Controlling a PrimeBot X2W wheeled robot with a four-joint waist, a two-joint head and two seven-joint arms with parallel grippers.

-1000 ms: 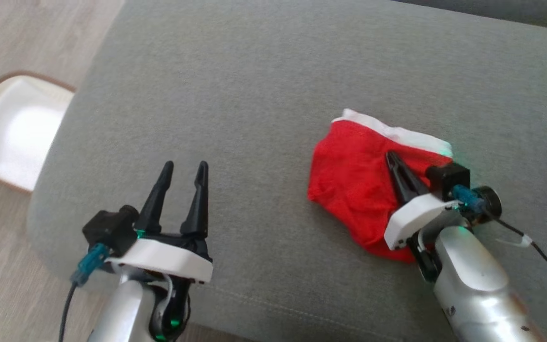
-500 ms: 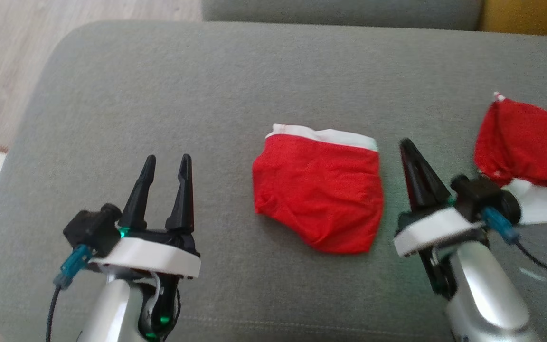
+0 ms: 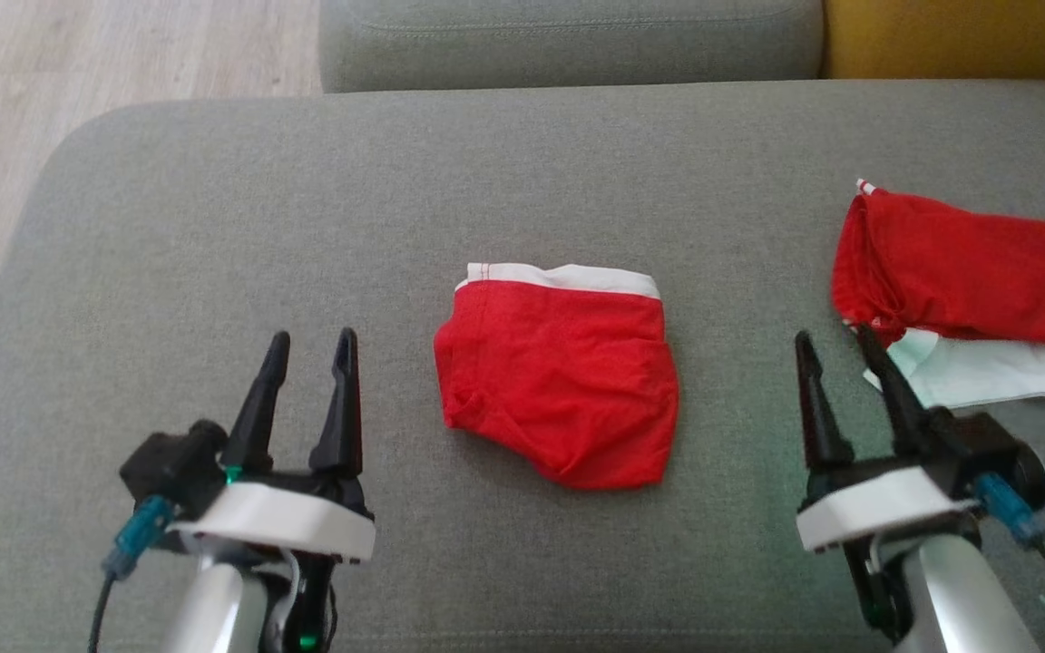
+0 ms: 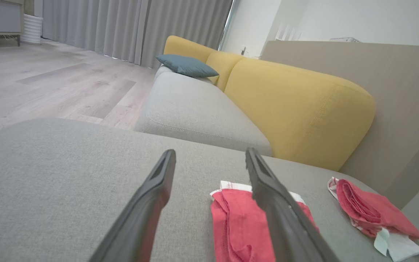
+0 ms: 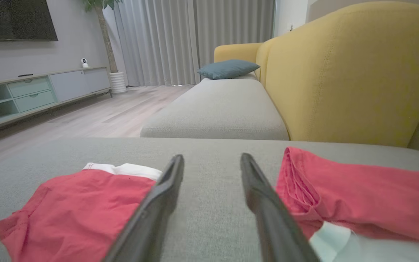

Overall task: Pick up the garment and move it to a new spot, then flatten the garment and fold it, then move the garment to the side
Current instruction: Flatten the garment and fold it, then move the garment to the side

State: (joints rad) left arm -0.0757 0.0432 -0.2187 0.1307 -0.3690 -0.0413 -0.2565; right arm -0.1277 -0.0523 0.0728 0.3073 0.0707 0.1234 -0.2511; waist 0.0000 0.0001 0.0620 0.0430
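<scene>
The garment (image 3: 559,376), red with a white waistband, lies folded in a compact rectangle at the middle of the grey cushion (image 3: 214,236). Neither gripper touches it. My left gripper (image 3: 309,340) hovers open to its left with nothing between the fingers. My right gripper (image 3: 835,337) stands open to its right, also holding nothing. In the left wrist view the garment (image 4: 238,222) lies just right of my left gripper (image 4: 209,156), partly behind one finger. The right wrist view has the garment (image 5: 75,211) at lower left of my right gripper (image 5: 212,158).
A second red garment (image 3: 967,272) on a pale cloth (image 3: 985,372) lies at the cushion's right, close to my right gripper. A yellow backrest (image 5: 340,72) rises behind. Another grey seat (image 4: 195,109) with a blue pillow (image 4: 186,65) lies beyond. Wood floor (image 3: 78,54) is at left.
My right gripper lifted off the garment, drew back to its right and opened. The head camera turned, so the whole picture shifted. The left gripper stayed open.
</scene>
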